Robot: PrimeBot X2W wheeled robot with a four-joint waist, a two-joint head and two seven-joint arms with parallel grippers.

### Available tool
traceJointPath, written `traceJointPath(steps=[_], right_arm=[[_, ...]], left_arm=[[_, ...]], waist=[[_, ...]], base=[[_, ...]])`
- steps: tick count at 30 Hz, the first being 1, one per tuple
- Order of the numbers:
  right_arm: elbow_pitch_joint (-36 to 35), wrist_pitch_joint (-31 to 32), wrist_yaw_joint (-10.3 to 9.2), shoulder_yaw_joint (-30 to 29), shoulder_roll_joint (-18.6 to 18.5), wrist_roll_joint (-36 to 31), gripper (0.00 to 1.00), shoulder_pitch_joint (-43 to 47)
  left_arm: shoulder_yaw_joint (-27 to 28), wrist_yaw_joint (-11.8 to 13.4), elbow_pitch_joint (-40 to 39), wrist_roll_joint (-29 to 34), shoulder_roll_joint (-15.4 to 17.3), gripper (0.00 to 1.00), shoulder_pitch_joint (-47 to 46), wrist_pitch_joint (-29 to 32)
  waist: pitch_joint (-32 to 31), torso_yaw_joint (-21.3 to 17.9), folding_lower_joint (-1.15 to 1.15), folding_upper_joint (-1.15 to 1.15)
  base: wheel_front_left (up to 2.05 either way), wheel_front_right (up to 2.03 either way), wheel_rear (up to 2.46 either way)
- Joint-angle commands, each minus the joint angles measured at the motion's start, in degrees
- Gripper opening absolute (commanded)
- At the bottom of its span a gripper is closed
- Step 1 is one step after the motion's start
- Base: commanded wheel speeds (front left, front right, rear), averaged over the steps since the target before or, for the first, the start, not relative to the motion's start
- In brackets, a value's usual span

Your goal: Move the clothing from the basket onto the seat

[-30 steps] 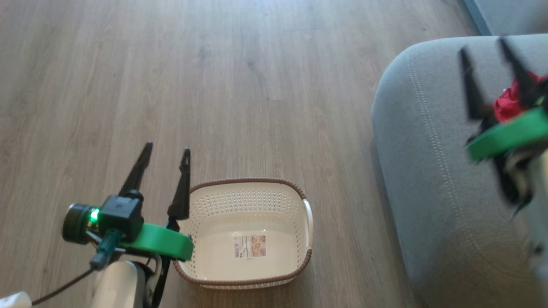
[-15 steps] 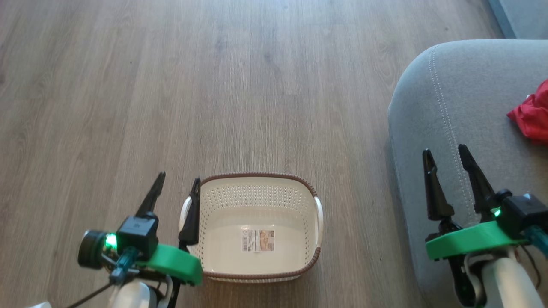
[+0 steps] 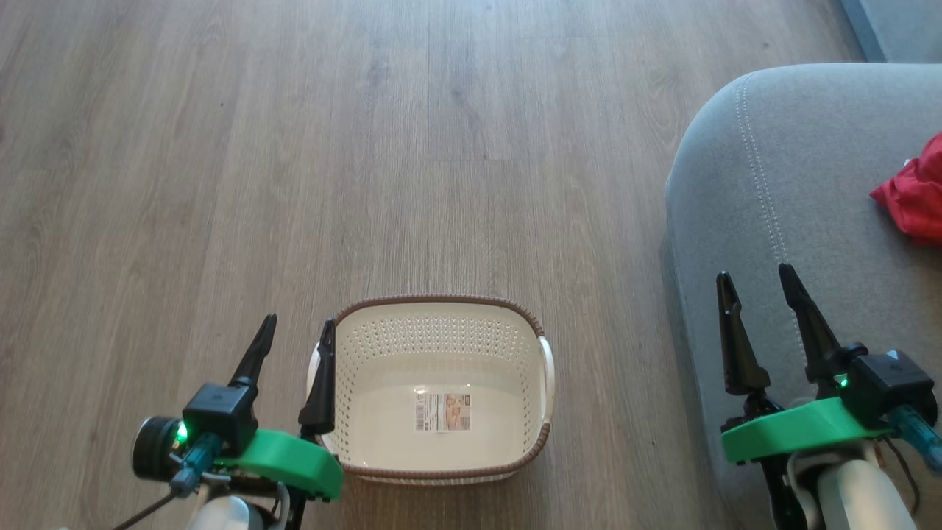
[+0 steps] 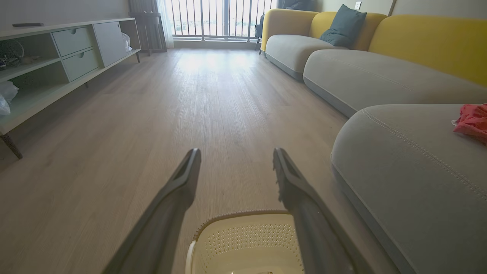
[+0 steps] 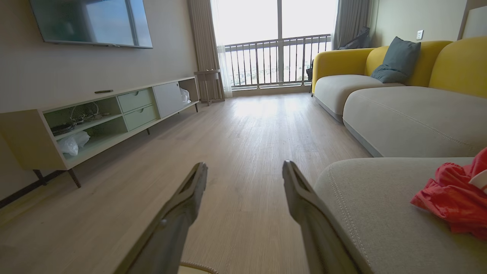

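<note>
floor (image 3: 441, 147): we see wood planks, grey-brown
on floor: basket (image 3: 434, 299), upright, label on its bottom showing; seat (image 3: 773, 221) to its right, apart from it
on seat: we see red clothing (image 3: 912, 202), bunched, back from the rounded corner, cut off by the head view's right edge

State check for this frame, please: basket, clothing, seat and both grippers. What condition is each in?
basket: upright on the floor, empty apart from its label sticker.
clothing: crumpled, lying on the seat, free of both grippers.
seat: carries the clothing near the head view's right edge.
left gripper: open, holding nothing.
right gripper: open, holding nothing.
</note>
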Motion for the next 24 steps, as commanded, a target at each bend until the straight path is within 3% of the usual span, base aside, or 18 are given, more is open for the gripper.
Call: traceJointPath(steps=[1, 6, 24], right_arm=[[-2.1, -0.5, -0.02, 1.3, 0.3, -0.2, 1.0, -0.2], [-1.9, -0.5, -0.02, 2.7, 0.3, -1.1, 1.0, -0.1], [-2.1, -0.5, -0.02, 1.2, 0.5, -0.3, 1.0, -0.1]], left_arm=[[2.2, -0.4, -2.5, -0.4, 0.0, 1.0, -0.9, -0.3], [2.3, -2.4, -3.1, -1.1, 0.0, 1.0, -0.9, -0.3], [3.3, -3.1, -5.3, -1.9, 0.0, 1.0, -0.2, -0.3]], waist=[[0.0, 0.1, 0.0, 0.0], [-0.2, 0.3, 0.0, 0.0], [-1.5, 0.3, 0.0, 0.0]], base=[[0.0, 0.0, 0.0], [0.0, 0.0, 0.0], [0.0, 0.0, 0.0]])
